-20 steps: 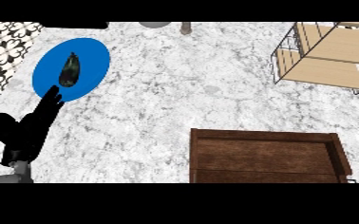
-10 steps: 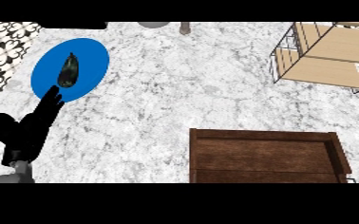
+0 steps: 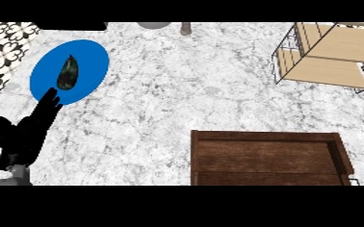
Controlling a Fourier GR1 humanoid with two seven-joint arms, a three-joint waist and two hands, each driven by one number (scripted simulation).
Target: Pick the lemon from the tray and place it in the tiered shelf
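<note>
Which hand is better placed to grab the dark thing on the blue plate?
Left. The left hand has straight fingers at the near rim of the blue plate, close to the dark object; the right hand is out of view.

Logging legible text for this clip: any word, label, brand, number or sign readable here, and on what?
None: no writing shows on the blue plate, the dark oblong item on it, the wooden tray, the tiered shelf or the marble counter. The black-and-white patch at the top left is a pattern, not letters.
</note>
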